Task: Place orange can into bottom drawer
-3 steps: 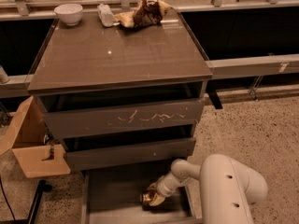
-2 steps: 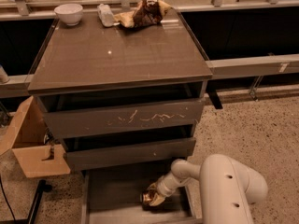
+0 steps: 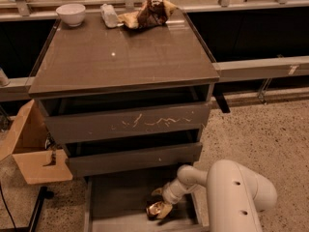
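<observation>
Down inside the bottom drawer (image 3: 120, 202), the fingers (image 3: 157, 192) are spread open beside the orange can (image 3: 154, 210), lying roughly crosswise.

Shiny metallic orange can (image 3: 155, 210) at smooth pale plastic hand (image 3: 161, 203) in matt bottom drawer (image 3: 120, 201).

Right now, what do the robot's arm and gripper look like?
The arm is smooth, off-white and rounded: a thick shell with two small dark holes, narrowing to a slim cylinder. The gripper, low in the bottom drawer, looks pale tan. No cables or markings show.
</observation>
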### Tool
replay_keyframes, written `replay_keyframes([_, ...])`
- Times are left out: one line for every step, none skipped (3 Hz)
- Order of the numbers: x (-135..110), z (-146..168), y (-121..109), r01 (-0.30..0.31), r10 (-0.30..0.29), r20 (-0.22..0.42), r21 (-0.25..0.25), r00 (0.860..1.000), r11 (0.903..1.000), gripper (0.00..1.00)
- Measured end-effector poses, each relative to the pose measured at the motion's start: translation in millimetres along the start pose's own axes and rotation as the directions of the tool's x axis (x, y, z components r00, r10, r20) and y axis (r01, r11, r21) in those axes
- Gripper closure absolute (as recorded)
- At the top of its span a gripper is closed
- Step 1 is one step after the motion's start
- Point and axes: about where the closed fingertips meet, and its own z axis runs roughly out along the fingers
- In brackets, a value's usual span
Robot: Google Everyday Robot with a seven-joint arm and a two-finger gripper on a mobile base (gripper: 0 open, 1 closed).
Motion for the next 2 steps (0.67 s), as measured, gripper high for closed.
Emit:
replay_keyframes([-0.1, 0.6, 0.4, 0.0, 0.0, 0.0, -0.001, 1.0, 1.0, 0.0])
replay_keyframes([-0.1, 0.6, 0.4, 0.0, 0.0, 0.0, -0.001, 1.0, 1.0, 0.0])
